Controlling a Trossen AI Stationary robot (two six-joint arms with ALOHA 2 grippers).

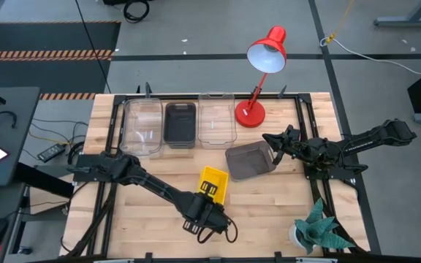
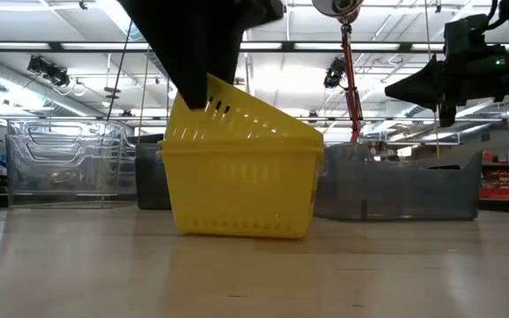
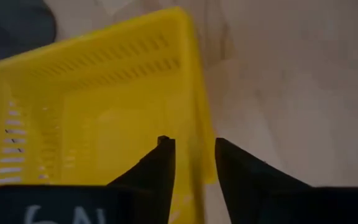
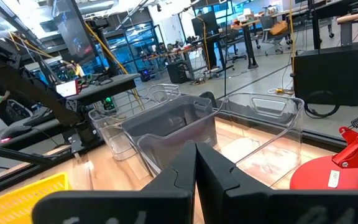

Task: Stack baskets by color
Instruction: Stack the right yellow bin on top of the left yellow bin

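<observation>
Two yellow baskets sit near the table's front middle. The upper one [image 2: 254, 119] lies tilted in the lower one [image 2: 241, 190], which stands flat on the table. My left gripper [image 3: 194, 146] comes down on the upper basket's raised end [image 1: 210, 191]. Along the far edge stand a clear basket [image 1: 143, 124], a dark grey basket [image 1: 180, 123] and another clear basket [image 1: 216, 118]. A grey basket [image 1: 250, 161] stands on the table right of centre. My right gripper [image 1: 270, 139] hangs shut and level by that basket's far right corner, holding nothing. My left gripper holds the upper yellow basket by a side wall [image 3: 196, 134], one finger [image 3: 160, 168] inside the basket and the other outside. The fingers come steeply from above, pointing down. The held end is raised and the basket tilts, its other end lying in the lower yellow basket.
A red desk lamp [image 1: 258, 88] stands at the far edge, right of the clear basket. A small potted plant [image 1: 316, 230] sits at the near right corner. Bare wood lies at the near left and between the yellow baskets and the far row.
</observation>
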